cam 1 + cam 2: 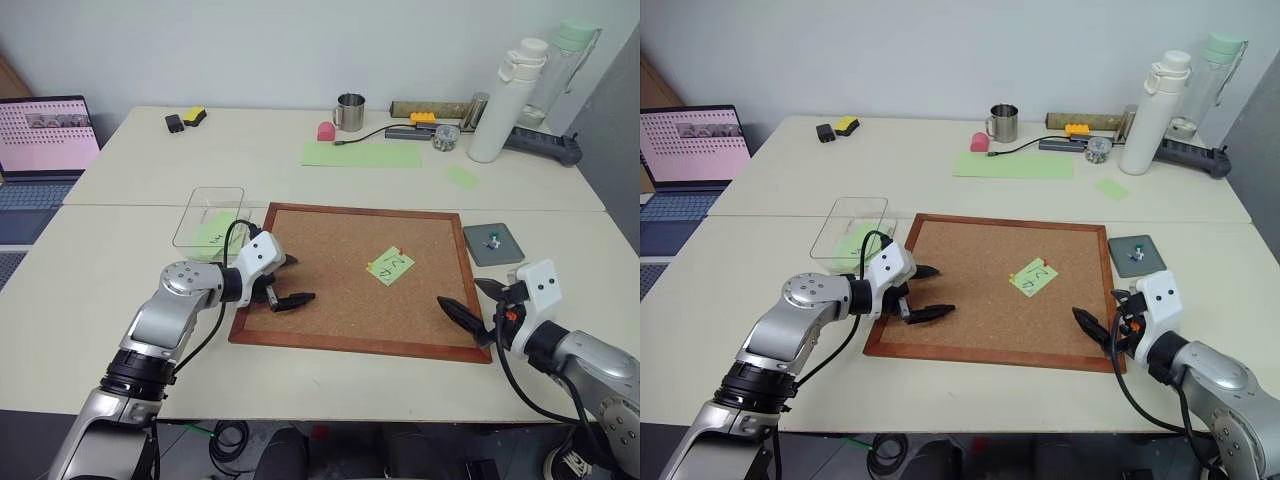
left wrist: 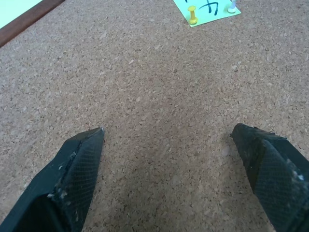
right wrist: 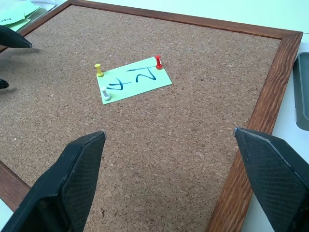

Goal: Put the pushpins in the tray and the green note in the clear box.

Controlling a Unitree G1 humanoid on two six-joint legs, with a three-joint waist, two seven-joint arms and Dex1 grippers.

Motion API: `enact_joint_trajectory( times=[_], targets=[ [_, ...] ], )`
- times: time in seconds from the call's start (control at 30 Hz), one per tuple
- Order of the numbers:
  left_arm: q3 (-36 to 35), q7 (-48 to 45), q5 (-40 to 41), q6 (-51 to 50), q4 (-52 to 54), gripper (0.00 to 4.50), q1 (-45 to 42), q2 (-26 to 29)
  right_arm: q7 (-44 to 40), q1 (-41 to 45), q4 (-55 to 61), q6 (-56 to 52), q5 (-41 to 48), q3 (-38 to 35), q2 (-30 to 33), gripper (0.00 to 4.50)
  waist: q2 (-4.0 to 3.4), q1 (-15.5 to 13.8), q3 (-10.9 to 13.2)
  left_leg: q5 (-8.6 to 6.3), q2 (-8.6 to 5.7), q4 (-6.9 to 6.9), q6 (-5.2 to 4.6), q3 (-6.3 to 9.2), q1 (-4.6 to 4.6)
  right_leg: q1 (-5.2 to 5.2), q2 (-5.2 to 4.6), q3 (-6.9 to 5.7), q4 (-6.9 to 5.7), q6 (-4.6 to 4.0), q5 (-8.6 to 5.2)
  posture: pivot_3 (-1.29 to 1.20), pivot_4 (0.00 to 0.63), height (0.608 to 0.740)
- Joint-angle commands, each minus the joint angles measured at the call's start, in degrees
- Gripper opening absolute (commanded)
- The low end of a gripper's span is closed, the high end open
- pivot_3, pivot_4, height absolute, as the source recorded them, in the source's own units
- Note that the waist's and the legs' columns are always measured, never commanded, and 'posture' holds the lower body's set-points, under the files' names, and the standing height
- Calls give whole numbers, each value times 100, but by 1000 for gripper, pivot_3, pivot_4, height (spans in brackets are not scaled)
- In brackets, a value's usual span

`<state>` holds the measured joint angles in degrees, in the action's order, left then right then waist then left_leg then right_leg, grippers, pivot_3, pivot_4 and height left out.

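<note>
Note (image 3: 135, 79) pinned on corkboard (image 1: 330, 300)
Both end effectors released: left (image 1: 287, 279) at 9 o'clock, right (image 1: 472, 304) at 4 (three pins (image 3: 99, 70) still in).

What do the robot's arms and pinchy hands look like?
Both arms are shiny silver-grey metal with rounded joints. Each wrist wears a chunky white block, and a black cable loops along each arm. The left gripper and right gripper each have two pointed black fingers with a fine crisscross texture, a bit scuffed with pale specks.
</note>
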<state>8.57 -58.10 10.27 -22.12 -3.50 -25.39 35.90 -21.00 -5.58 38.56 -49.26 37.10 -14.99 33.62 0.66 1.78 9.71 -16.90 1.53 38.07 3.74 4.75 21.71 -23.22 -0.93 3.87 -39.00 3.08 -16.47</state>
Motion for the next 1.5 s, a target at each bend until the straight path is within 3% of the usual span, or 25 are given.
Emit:
enact_joint_trajectory(
  times=[0.03, 0.4, 0.53, 0.57, 0.8, 1.27, 1.5],
  targets=[
    [-161, -5, 94, -1, 221, 4492, -42, 80, -14, 57, 82, 86, -10, -119, 53, 4457, 0, 0, 0, 0, 0, 0, 0, 0, 0, 0, 0, 0, 0, 0, 0, 0, 150, 740],
    [-149, 104, 119, -92, 293, 4492, -1, -22, -22, 136, 47, 115, -52, -27, 47, 4457, 0, 0, 0, 0, 0, 0, 0, 0, 0, 0, 0, 0, 0, 0, 0, 0, 150, 740],
    [-426, 920, 356, -114, 519, 4492, 199, -793, 23, 590, -299, 583, -439, 395, -161, 4457, -1, 0, -1, 0, 0, 2, 0, -2, 0, 0, -1, 2, 0, 0, 0, 0, 150, 740],
    [-479, 1073, 364, -117, 562, 4137, 231, -930, 16, 704, -389, 680, -504, 478, -226, 4500, 1, 1, -2, 0, 0, 4, 0, -3, 0, 1, -1, 3, -1, 0, 0, 0, 150, 740],
    [-540, 1762, 234, 247, 770, 2910, 528, -1458, -186, 1499, -1431, 1412, -1210, 1127, -445, 4500, -1, 3, -4, 0, 1, 5, 1, -2, -2, 2, -1, 2, -2, 0, 0, 0, 150, 740],
    [-371, 1848, 283, 570, 870, 162, 1019, -1517, -870, 2469, -3219, 2242, -1803, 1766, -893, 4500, -2, 5, -5, 0, 1, 4, 1, -3, -5, 1, -3, 2, -2, -1, 1, 0, 150, 740],
    [-173, 1906, 151, 381, 688, 70, 1181, -1525, -1026, 2981, -4108, 2536, -2016, 1850, -1230, 4500, -2, 5, -6, 1, 0, 5, 1, -4, -5, 1, -4, 2, -3, -1, 1, 0, 150, 740]
  ],
)
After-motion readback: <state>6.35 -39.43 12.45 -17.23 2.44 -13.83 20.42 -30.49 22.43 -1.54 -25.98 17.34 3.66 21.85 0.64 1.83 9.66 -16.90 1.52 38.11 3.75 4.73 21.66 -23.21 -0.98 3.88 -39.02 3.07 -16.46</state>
